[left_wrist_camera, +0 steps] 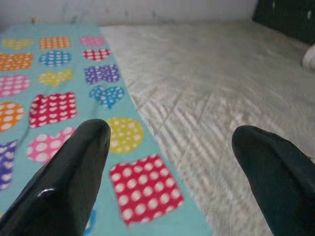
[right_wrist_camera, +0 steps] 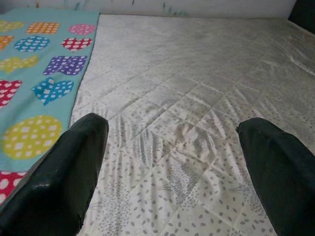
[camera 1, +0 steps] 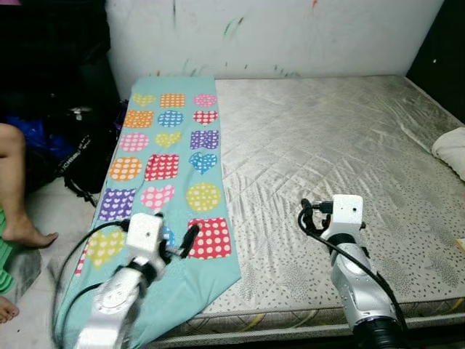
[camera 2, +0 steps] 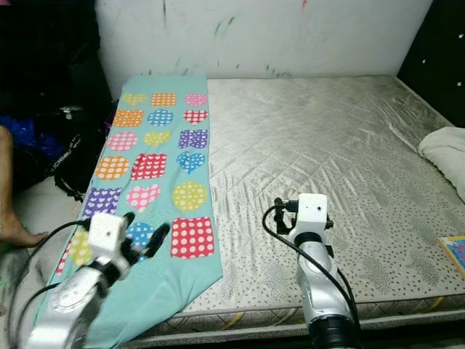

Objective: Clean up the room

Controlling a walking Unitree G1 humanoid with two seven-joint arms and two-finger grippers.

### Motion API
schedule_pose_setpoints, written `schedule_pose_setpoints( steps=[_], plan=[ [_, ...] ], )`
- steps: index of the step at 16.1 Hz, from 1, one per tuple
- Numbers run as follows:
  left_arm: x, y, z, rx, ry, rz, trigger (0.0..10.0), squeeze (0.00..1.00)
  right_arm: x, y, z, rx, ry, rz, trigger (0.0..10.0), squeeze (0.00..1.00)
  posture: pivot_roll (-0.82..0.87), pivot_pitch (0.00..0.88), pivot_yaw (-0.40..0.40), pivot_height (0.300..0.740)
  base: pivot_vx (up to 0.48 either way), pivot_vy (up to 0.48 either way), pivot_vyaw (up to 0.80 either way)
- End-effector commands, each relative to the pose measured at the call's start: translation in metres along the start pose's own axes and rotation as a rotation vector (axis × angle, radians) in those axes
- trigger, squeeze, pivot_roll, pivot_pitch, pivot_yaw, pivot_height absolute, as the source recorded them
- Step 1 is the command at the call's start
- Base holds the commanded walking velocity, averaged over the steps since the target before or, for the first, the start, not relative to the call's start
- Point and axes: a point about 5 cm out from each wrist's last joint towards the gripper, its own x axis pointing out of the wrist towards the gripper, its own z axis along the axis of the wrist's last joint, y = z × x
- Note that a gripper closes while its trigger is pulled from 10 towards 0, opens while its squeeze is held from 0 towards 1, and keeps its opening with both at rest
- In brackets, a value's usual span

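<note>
Grippers first: the left gripper (left_wrist_camera: pixel 170 167) hangs spread wide and empty over the near end of the blanket (camera 1: pixel 171 160), above the red dotted square by the blanket's inner edge, touching nothing as far as I can tell. The right gripper (right_wrist_camera: pixel 172 167) is also spread wide and empty, held over the bare mattress (camera 1: pixel 341 153) toward its near edge, well to the right of the blanket's inner edge.

Step in hand, as I judge it: lining up on the blanket, the likeliest thing to tidy here. It lies flat in a long strip along the mattress's left edge, from the wall end to the near edge, where its corner droops over the side. The next move calls for lowering the left gripper to pinch the cloth near that corner or edge, with the right taking the inner edge to fold or lift.

Beyond, a pillow (camera 1: pixel 452 150) sits at the mattress's right edge. A person's leg (camera 1: pixel 16 189) rests on the floor left of the bed, beside a black bag (camera 1: pixel 80 156).
</note>
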Motion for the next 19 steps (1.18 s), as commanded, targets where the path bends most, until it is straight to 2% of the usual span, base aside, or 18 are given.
schedule_pose_setpoints(
  steps=[1,3,4,6,10,19],
  plan=[
    [0.002,-0.005,-0.003,-0.065,-0.004,0.042,10.0,0.0,-0.002,-0.001,0.003,0.008,-0.012,-0.001,10.0,0.0,-0.09,0.0,-0.019,0.74,0.0,0.0,0.0],
    [0.004,-0.008,-0.004,-0.103,-0.031,0.099,10.0,0.0,-0.003,-0.003,0.003,0.006,-0.006,-0.003,10.0,0.0,-0.1,0.0,-0.021,0.74,0.0,0.0,0.0],
    [0.006,-0.005,-0.003,-0.146,-0.043,0.155,10.0,0.0,-0.001,-0.005,0.003,0.006,-0.003,-0.006,10.0,0.0,-0.1,0.0,-0.024,0.74,0.0,0.0,0.0],
    [0.008,0.001,-0.001,-0.162,-0.053,0.192,10.0,0.0,0.001,-0.004,0.006,0.007,-0.007,-0.005,10.0,0.0,-0.08,0.0,-0.028,0.74,0.0,0.0,0.0],
    [0.009,0.009,0.001,-0.149,-0.056,0.208,10.0,0.0,0.003,0.002,0.008,0.018,-0.012,0.002,10.0,0.0,-0.09,0.0,-0.01,0.74,0.0,0.0,0.0],
    [0.013,0.007,0.002,-0.143,-0.055,0.186,10.0,0.0,0.001,-0.002,0.006,0.019,-0.01,-0.011,10.0,0.0,-0.09,0.0,-0.007,0.74,0.0,0.169,0.0]
  ],
)
